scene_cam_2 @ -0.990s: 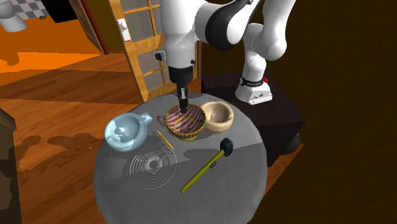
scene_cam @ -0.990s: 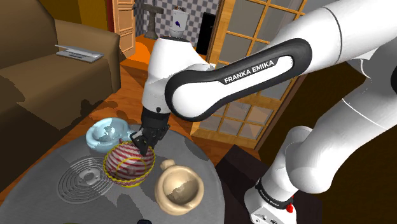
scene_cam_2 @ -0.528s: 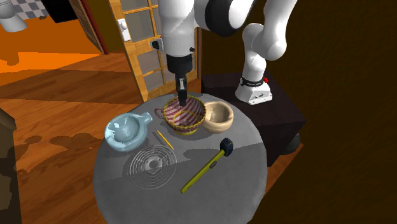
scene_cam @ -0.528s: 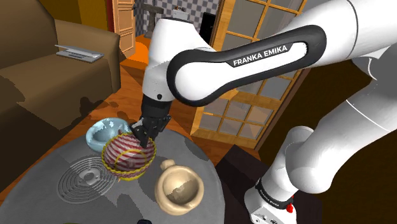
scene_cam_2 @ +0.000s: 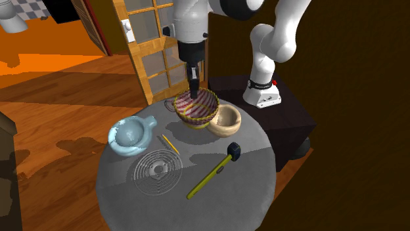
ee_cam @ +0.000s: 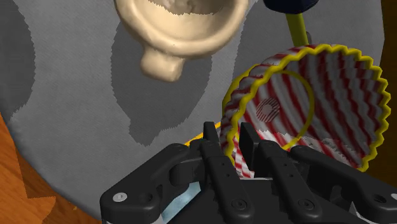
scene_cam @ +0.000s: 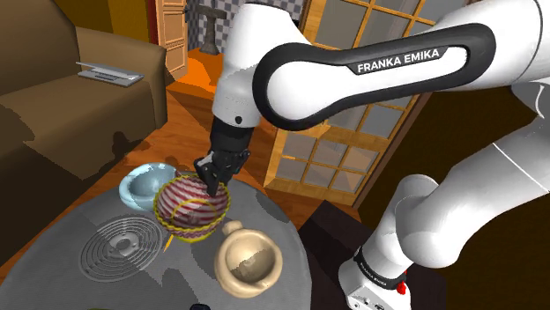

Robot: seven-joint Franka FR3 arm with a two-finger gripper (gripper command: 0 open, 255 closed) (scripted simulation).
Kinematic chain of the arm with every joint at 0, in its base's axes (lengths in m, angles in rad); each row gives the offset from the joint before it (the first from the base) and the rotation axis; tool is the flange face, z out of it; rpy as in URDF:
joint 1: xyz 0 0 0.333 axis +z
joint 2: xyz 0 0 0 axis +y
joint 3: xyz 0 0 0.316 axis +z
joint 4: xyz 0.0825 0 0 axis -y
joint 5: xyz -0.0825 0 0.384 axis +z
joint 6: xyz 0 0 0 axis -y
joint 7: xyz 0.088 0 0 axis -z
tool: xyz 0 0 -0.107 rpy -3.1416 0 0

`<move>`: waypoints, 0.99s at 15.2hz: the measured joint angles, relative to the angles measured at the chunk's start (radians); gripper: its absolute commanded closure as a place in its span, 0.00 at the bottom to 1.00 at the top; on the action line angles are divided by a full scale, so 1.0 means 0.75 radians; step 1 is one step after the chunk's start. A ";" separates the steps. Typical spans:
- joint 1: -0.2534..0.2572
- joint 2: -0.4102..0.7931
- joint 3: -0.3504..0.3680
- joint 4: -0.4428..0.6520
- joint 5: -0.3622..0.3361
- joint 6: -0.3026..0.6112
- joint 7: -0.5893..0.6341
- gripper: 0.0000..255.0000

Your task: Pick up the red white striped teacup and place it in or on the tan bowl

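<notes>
Over a grey table (scene_cam: 53,269) near the sofa (scene_cam: 62,97), end effector (scene_cam: 212,185) clamps the striped teacup (scene_cam: 189,211).

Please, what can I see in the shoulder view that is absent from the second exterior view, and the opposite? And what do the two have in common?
Shoulder view's own: a flat grey item on the seat of a brown couch, and the FRANKA EMIKA lettering on the arm link.
Second exterior view's own: the hammer seen whole, yellow handle and black head.
Shared: the end effector shut on the rim of the red and white striped teacup, the tan bowl next to it, a pale blue cup, a ridged grey disc and the round grey table.
</notes>
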 measured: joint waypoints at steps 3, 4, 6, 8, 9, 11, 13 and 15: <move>0.025 -0.189 -0.040 -0.135 0.044 -0.059 -0.042 1.00; 0.033 -0.250 -0.053 -0.171 0.053 -0.086 -0.050 1.00; 0.046 -0.365 -0.085 -0.245 0.063 -0.133 -0.073 1.00; 0.063 -0.489 -0.109 -0.306 0.070 -0.197 -0.080 1.00; 0.073 -0.561 -0.122 -0.347 0.072 -0.231 -0.083 1.00; 0.080 -0.616 -0.136 -0.392 0.074 -0.243 -0.094 1.00; 0.083 -0.622 -0.135 -0.426 0.080 -0.217 -0.102 1.00; 0.085 -0.618 -0.131 -0.458 0.086 -0.184 -0.110 1.00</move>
